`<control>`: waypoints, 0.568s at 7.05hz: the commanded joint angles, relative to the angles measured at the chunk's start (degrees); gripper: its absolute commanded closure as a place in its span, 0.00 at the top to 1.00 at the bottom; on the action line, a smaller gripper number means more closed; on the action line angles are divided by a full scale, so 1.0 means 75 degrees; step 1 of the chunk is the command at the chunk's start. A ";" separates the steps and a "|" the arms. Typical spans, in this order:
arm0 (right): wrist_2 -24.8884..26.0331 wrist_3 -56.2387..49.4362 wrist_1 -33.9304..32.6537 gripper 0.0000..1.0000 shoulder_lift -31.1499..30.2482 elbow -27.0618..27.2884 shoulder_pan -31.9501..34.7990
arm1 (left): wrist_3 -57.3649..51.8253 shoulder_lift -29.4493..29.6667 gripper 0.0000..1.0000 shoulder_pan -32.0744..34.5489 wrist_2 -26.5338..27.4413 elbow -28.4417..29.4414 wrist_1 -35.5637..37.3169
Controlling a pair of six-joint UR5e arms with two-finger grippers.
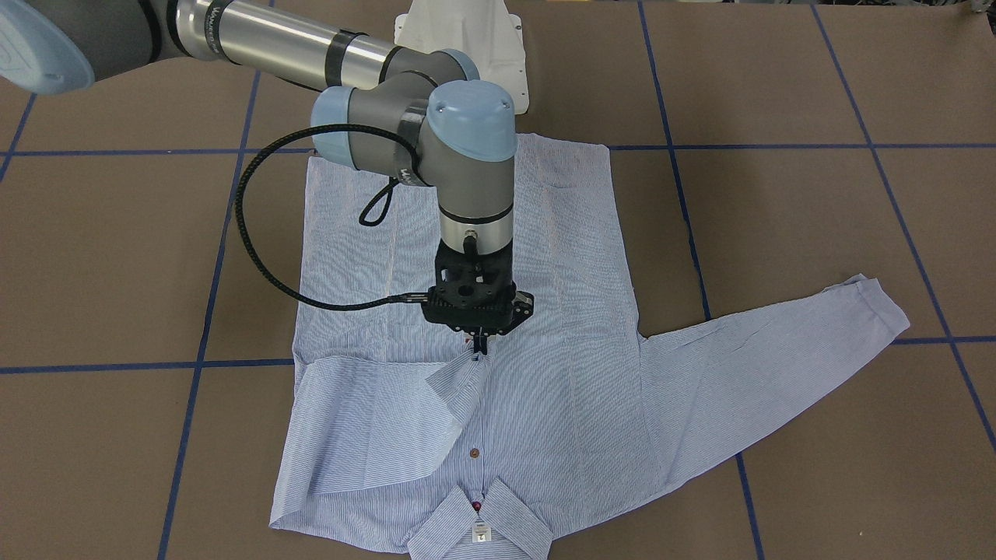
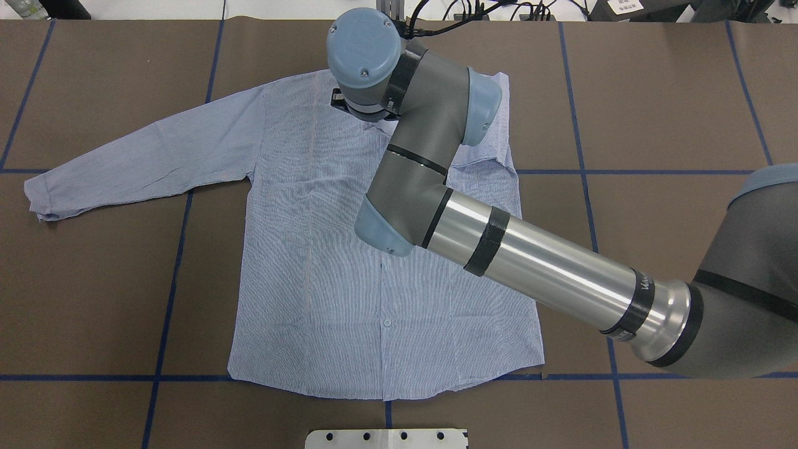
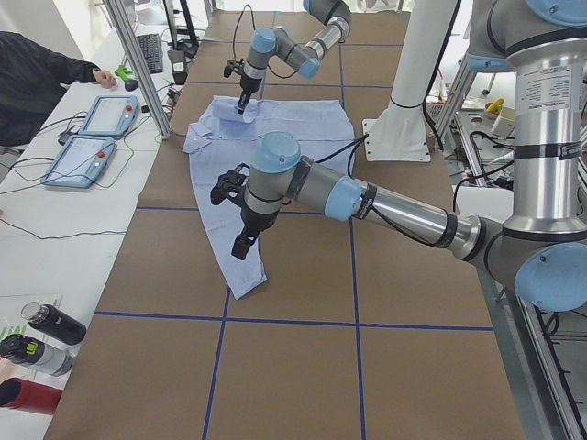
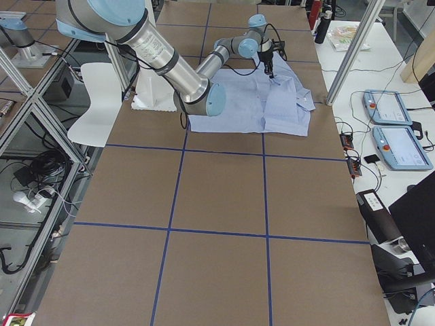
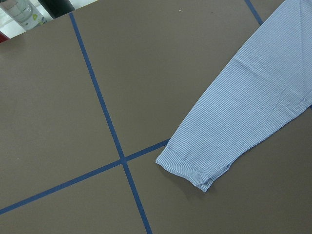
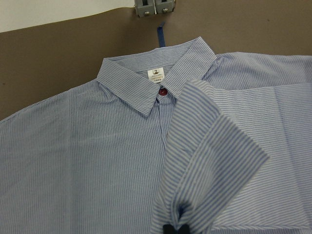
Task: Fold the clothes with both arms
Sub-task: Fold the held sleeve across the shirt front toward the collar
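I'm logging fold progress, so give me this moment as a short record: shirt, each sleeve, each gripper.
shirt: light blue striped, flat, buttoned front up, collar away from the robot's base
folded sleeve: laid across the chest
right gripper: shut on that sleeve's cuff
outstretched sleeve: flat on the table
left gripper: above the outstretched sleeve, apart from it; open or shut unclear

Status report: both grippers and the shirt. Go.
Right gripper shut on cuff, folded across shirt. Left gripper over spread sleeve, jaws unreadable. No obstruction seen.
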State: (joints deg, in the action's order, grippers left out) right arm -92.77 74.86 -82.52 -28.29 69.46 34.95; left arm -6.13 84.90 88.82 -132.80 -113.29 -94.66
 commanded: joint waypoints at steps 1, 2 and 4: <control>0.0684 0.0038 0.0034 0.00 0.0372 -0.0598 -0.0534 | -0.0003 -0.0012 1.00 -0.0007 0.0000 0.0058 0.0000; 0.0697 0.0049 0.0150 0.00 0.0687 -0.1053 -0.0559 | -0.0003 -0.0012 1.00 0.0005 0.0000 0.0070 0.0000; 0.0720 0.0270 0.0525 0.01 0.1062 -0.1722 -0.0594 | -0.0003 -0.0012 1.00 0.0005 0.0000 0.0059 0.0000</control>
State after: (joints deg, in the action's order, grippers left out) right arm -87.60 75.73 -80.03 -22.38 59.82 30.73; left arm -6.15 84.82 88.84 -132.80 -112.82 -94.66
